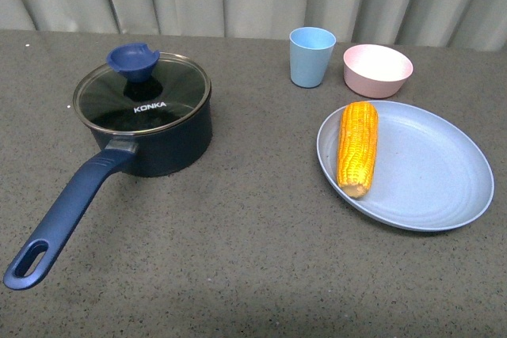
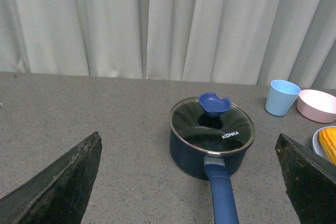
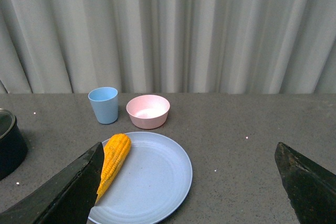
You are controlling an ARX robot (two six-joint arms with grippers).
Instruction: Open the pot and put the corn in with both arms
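Observation:
The navy pot (image 1: pixel 170 140) stands at the left of the table with its glass KONKA lid (image 1: pixel 142 104) on, blue knob (image 1: pixel 133 59) on top, long blue handle (image 1: pixel 67 215) pointing toward me. The corn (image 1: pixel 357 146) lies on the left part of a blue plate (image 1: pixel 444 180) at the right. Neither arm shows in the front view. My left gripper (image 2: pixel 189 153) is open, well back from the pot (image 2: pixel 210 153). My right gripper (image 3: pixel 189 158) is open, back from the corn (image 3: pixel 114 161) and plate (image 3: pixel 152 177).
A light blue cup (image 1: pixel 311 55) and a small pink bowl (image 1: pixel 377 70) stand behind the plate. A pale curtain hangs behind the table. The grey table surface (image 1: pixel 253 275) runs between pot and plate.

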